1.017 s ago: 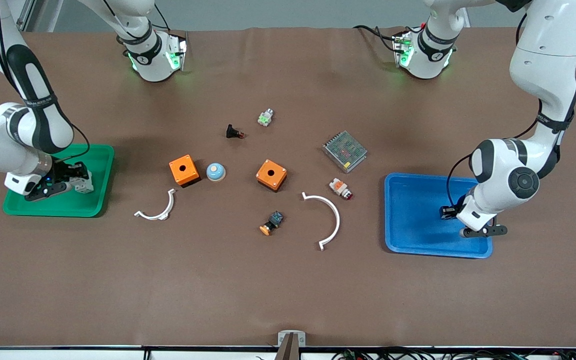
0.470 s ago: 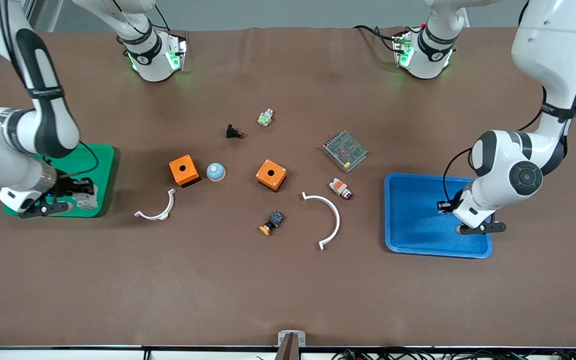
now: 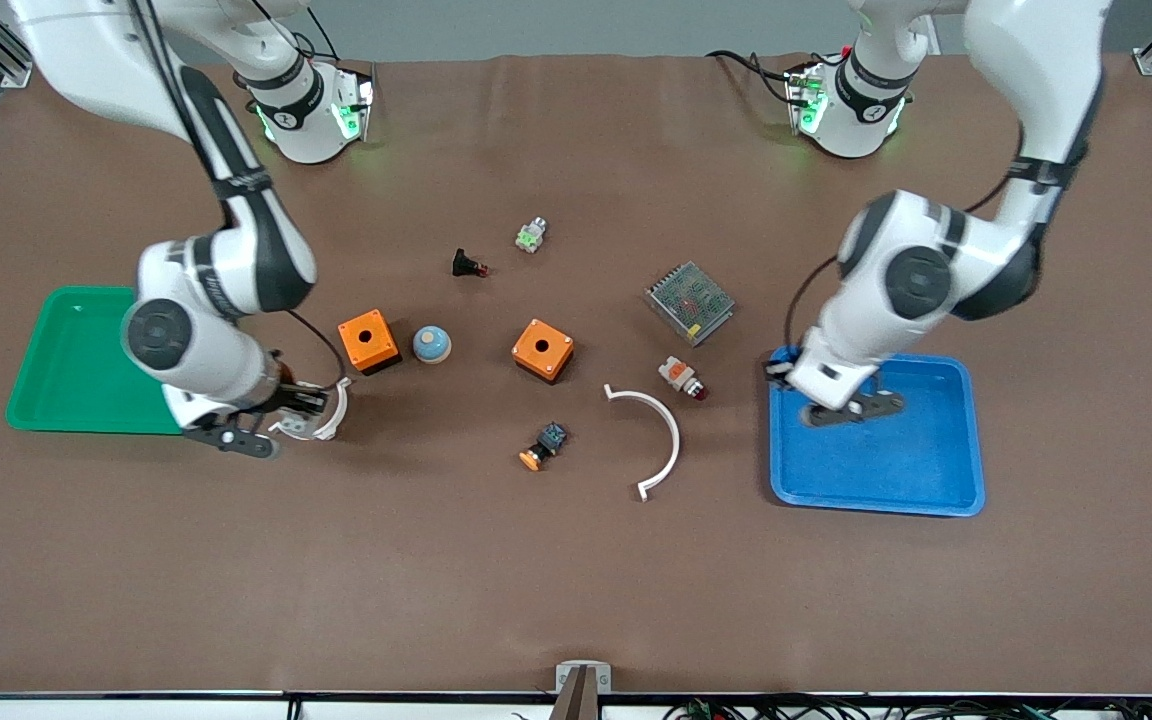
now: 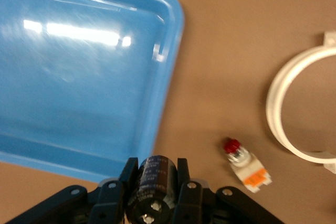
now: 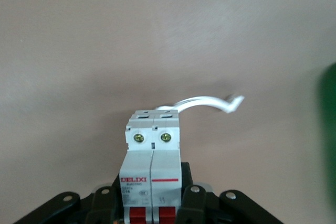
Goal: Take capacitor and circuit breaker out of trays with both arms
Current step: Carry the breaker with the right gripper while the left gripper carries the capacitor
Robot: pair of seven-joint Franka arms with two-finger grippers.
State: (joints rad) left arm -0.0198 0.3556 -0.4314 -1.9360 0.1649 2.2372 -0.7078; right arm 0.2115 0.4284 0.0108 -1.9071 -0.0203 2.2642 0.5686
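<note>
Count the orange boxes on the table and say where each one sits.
2. One orange box sits beside the blue dome button, toward the right arm's end; the other orange box sits mid-table, beside the dome toward the left arm's end.

my arms: glossy white shells, black joint bands, round dark caps
my cables: thin black, looping at wrists
my bases: green lights glowing
my fingers (image 4: 113, 203): black, silver screws
</note>
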